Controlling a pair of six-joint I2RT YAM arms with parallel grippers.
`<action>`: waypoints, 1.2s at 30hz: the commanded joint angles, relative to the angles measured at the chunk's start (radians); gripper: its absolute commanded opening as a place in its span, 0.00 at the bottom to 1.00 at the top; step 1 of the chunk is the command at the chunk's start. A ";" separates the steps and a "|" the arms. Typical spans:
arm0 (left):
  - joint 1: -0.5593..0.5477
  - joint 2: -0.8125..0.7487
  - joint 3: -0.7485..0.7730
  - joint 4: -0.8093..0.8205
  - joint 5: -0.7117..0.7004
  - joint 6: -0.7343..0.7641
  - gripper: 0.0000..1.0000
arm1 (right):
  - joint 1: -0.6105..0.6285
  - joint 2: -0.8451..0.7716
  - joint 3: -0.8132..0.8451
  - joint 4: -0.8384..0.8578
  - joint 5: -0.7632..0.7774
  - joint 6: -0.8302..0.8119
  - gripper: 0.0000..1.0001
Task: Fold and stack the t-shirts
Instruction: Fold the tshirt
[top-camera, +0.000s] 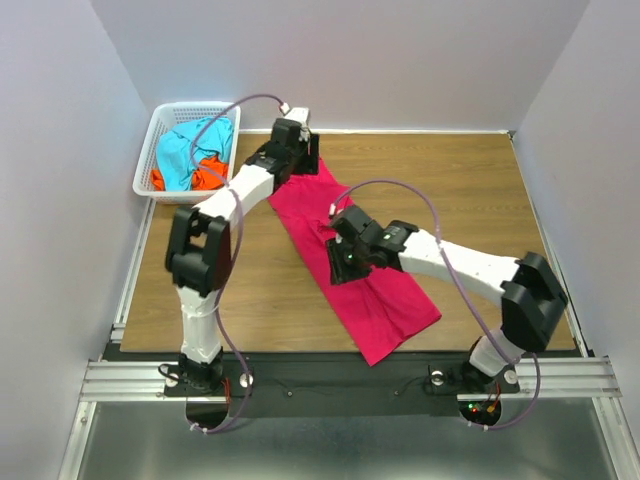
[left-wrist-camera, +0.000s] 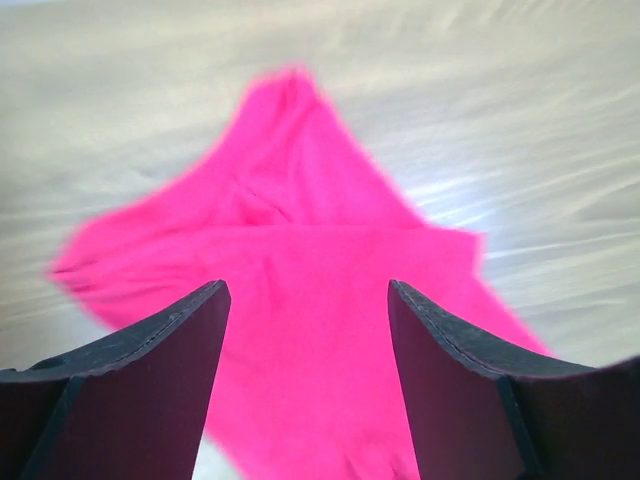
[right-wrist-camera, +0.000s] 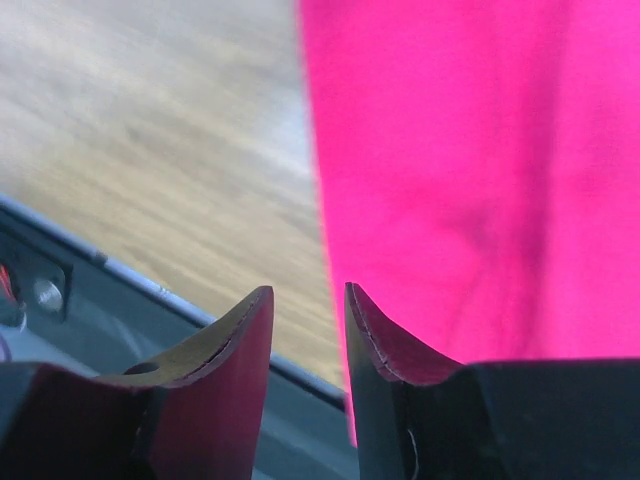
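1. The top external view looks down from high above and behind both arm bases (top-camera: 203, 372) onto the whole table (top-camera: 480, 180)
2. Each wrist view looks forward and down between its own fingers (left-wrist-camera: 140, 400), very close
3. All three share the crimson-pink t-shirt (top-camera: 385, 310)

Left arm (top-camera: 235, 195): stretched toward the table's (top-camera: 470, 170) far edge.
Left gripper (left-wrist-camera: 308, 330): jaws wide apart, empty.
Right arm (top-camera: 450, 258): reaching left, mid-table.
Right gripper (right-wrist-camera: 308, 320): jaws narrowly parted, empty.
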 joint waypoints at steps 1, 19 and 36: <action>0.008 -0.301 -0.083 0.084 -0.019 -0.017 0.77 | -0.125 -0.112 -0.034 -0.049 0.112 -0.056 0.41; -0.008 -0.984 -0.873 -0.003 -0.102 -0.282 0.92 | -0.372 0.372 0.504 0.115 -0.147 -0.403 0.48; -0.006 -0.922 -0.916 0.058 -0.036 -0.233 0.90 | -0.369 0.963 1.064 0.197 -0.293 -0.407 0.48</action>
